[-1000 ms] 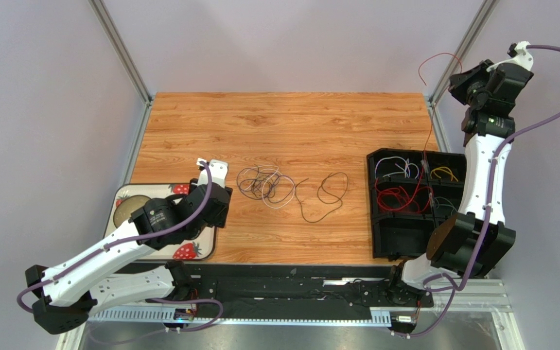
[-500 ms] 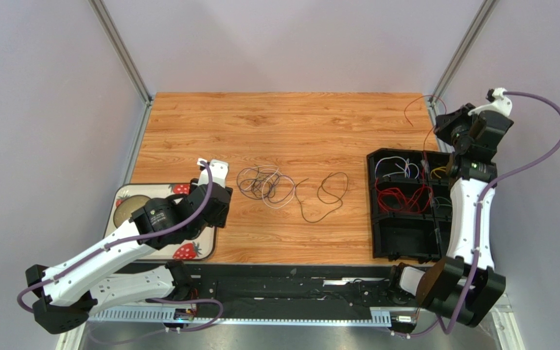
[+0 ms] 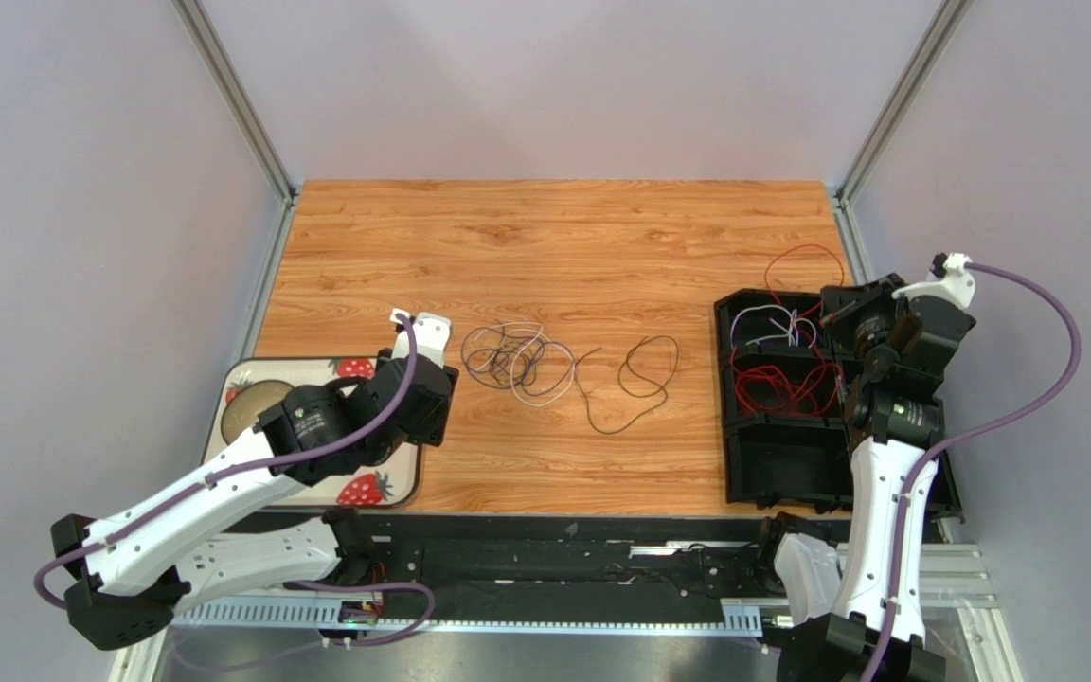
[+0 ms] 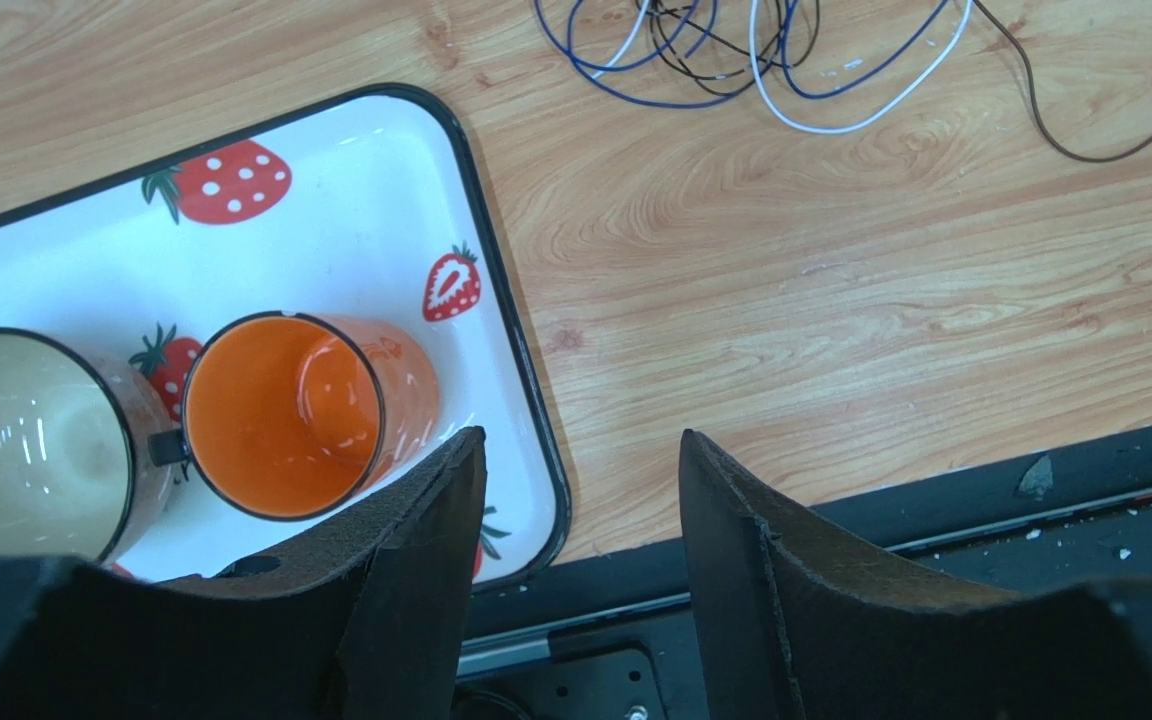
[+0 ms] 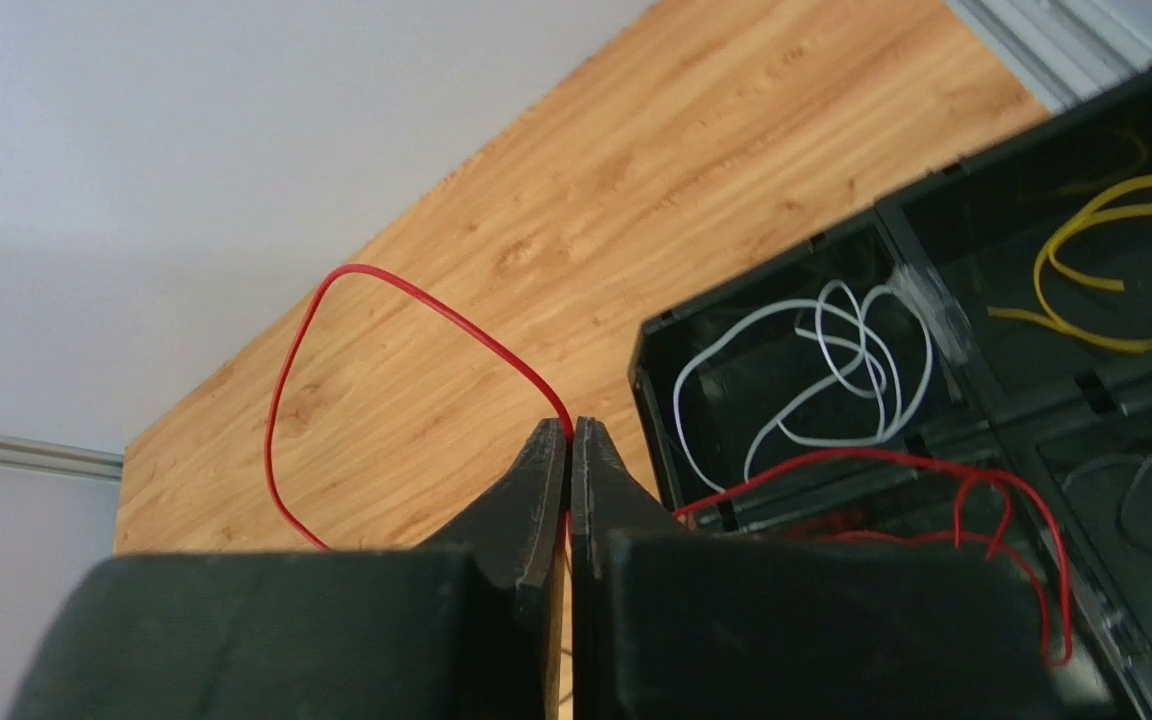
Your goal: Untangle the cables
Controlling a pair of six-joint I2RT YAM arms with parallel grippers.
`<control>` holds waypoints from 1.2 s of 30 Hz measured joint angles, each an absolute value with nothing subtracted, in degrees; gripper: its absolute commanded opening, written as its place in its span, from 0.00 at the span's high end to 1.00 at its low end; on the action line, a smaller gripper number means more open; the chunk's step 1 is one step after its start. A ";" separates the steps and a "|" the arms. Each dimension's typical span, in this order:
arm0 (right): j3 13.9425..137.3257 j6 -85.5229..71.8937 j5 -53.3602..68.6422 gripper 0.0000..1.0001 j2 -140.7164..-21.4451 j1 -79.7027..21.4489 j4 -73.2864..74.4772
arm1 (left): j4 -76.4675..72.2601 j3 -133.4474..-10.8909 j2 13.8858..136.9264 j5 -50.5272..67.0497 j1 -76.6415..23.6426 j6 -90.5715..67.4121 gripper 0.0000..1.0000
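Note:
A tangle of blue, white and dark cables point(image 3: 516, 361) lies mid-table, with a dark cable point(image 3: 640, 381) looping out to its right; the tangle shows at the top of the left wrist view point(image 4: 748, 53). My right gripper point(image 3: 839, 316) point(image 5: 569, 434) is shut on a red cable point(image 5: 387, 300), held over the black divided bin point(image 3: 736, 469); its loop point(image 3: 805, 267) arcs over the table behind the bin. The bin holds white point(image 5: 823, 360), red point(image 5: 988, 495) and yellow point(image 5: 1101, 255) cables. My left gripper point(image 3: 416, 355) point(image 4: 582, 450) is open and empty near the tray's right edge.
A white strawberry-print tray point(image 3: 374, 490) point(image 4: 372, 180) sits at the front left with an orange cup point(image 4: 289, 413) and a cream cup point(image 4: 26, 443) in it. A black rail runs along the table's near edge point(image 3: 580, 533). Metal frame posts stand at the back corners.
My right arm has come down and forward from high at the back right to just above the bin, carrying the red cable. The left arm has hardly moved.

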State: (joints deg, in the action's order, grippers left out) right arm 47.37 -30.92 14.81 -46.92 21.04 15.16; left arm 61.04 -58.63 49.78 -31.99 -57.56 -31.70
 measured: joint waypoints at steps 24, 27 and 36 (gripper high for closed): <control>40.82 -32.38 -4.47 1.00 -54.98 17.65 35.11 | 60.62 -58.63 49.08 -31.51 -57.56 -31.55 0.41; 40.07 -32.64 -6.94 1.00 -56.97 17.65 36.03 | 60.62 -58.63 49.08 -31.46 -57.56 -31.55 0.41; 39.07 -32.80 -12.01 1.00 -63.96 17.61 35.14 | 60.60 -58.63 49.10 -31.31 -57.56 -31.35 0.41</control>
